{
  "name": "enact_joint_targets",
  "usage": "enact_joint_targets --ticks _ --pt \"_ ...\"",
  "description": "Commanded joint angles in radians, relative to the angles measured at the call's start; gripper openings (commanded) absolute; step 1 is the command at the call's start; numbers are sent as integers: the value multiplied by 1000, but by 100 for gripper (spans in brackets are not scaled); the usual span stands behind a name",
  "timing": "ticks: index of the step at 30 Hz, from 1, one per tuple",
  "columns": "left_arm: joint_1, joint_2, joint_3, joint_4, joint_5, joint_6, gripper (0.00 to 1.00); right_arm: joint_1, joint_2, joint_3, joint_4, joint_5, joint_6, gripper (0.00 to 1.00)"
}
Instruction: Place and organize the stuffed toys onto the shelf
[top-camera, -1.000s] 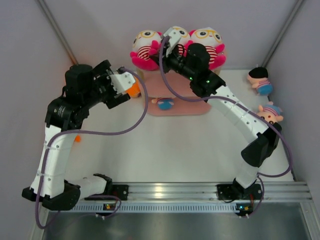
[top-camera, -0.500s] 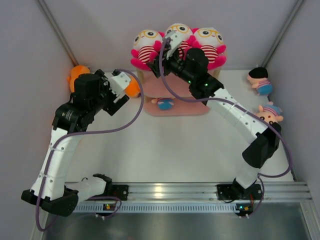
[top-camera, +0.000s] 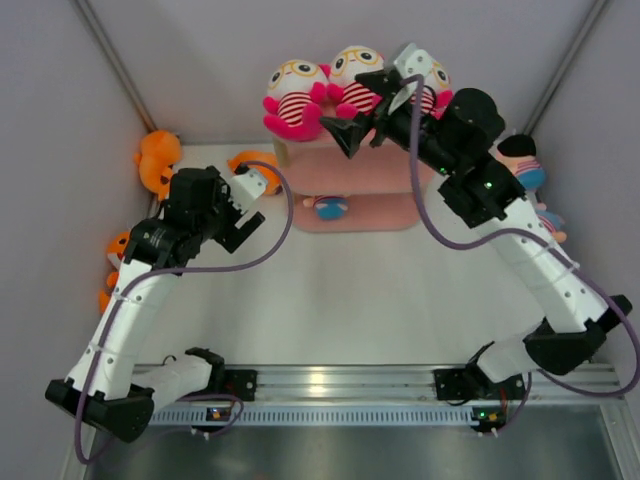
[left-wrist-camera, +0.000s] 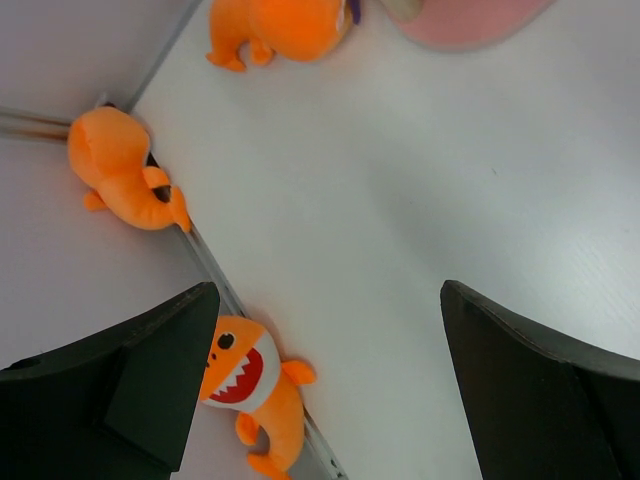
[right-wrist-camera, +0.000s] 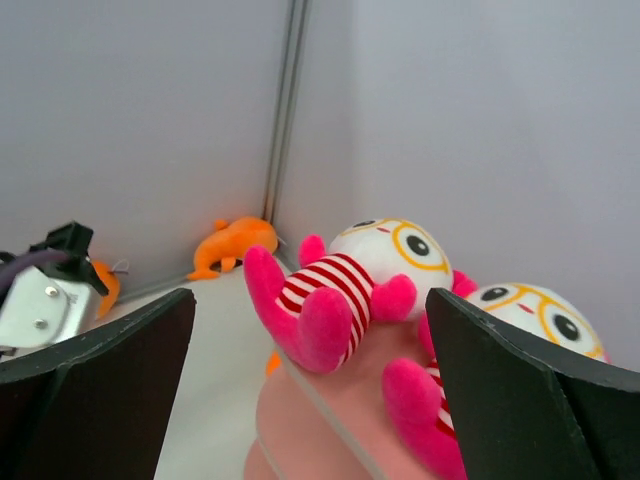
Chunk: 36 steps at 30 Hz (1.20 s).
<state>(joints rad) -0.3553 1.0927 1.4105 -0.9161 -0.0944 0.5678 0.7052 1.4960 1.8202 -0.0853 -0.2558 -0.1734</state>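
- Left gripper: jaws spread, empty, above tabletop.
- Right gripper: jaws spread, empty, beside shelf top tier.
- Glasses plushes: upright in a row on that tier, faces toward arms.
- Toothy shark: long axis along left wall.

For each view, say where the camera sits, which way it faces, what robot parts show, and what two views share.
Top external: above and behind both arms, looking down on them and the shelf.
Left wrist: on the left arm, looking down at three sharks; left gripper open.
Right wrist: near the shelf top, facing the glasses plushes; right gripper open.
Shared: top and right wrist both show those plushes.
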Motion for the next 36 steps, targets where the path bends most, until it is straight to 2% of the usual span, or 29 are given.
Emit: enact_joint_targets --ticks 1,2,4,5,7,8,10,11,13,14,15,16,17,18,20,21,25,26,27,28,31,32,33,36 --pt "-2 -48 -82 36 -24 -26 98 5 -160 57 -132 100 12 99" --pt "-2 -57 -99 36 -33 -28 98 5 -186 56 -169 222 24 99" --pt "-1 -79 -137 34 -54 -31 98 -1 -270 16 -269 346 44 99" --pt "-1 -86 -146 34 -59 -35 98 -7 -302 -8 -292 457 46 99" --pt "-2 -103 -166 34 -64 -51 98 -36 -393 -109 -346 577 57 99" --pt "-1 -106 -173 33 -65 -54 98 -53 -449 -149 -362 693 69 99" --pt "-1 -116 -188 33 -57 -60 98 -146 -532 -291 -389 798 135 99" --pt "-2 -120 -194 34 -54 -63 98 -236 -558 -344 -390 802 162 100" --pt "-2 -125 -206 33 -50 -65 98 -343 -605 -507 -361 771 257 99" --pt "-2 -129 -217 33 -48 -65 98 -398 -631 -556 -351 692 282 99" --pt "-2 -132 -223 33 -48 -63 98 -524 -635 -599 -338 631 342 99" --pt "-2 -136 -228 33 -50 -62 98 -600 -629 -678 -305 556 377 99" --pt "-1 -139 -243 33 -51 -60 98 -675 -605 -717 -269 365 414 99" --pt "-1 -145 -248 33 -59 -57 98 -852 -580 -757 -233 266 498 99" --pt "-1 -155 -265 33 -65 -54 98 -997 -469 -843 -145 96 584 99" --pt "-1 -157 -280 33 -73 -52 98 -1086 -424 -852 -119 70 616 98" --pt "-1 -166 -340 34 -94 -40 98 -1122 -191 -722 -25 46 560 96" --pt "-1 -165 -353 34 -96 -39 98 -1122 -83 -676 -24 27 546 96" --pt "-1 -166 -367 34 -96 -34 98 -1122 -24 -568 -43 17 517 96" --pt "1 -163 -389 33 -93 -29 98 -1122 100 -508 -62 10 500 95" --pt "9 -152 -412 34 -106 -13 98 -1119 289 -239 -219 13 404 91" --pt "10 -145 -413 33 -117 -3 98 -1115 410 -166 -267 16 376 90" --pt "10 -139 -415 34 -123 4 98 -1107 465 -34 -353 26 317 89" --pt "15 -94 -403 34 -152 18 98 -1072 634 132 -412 124 197 90"
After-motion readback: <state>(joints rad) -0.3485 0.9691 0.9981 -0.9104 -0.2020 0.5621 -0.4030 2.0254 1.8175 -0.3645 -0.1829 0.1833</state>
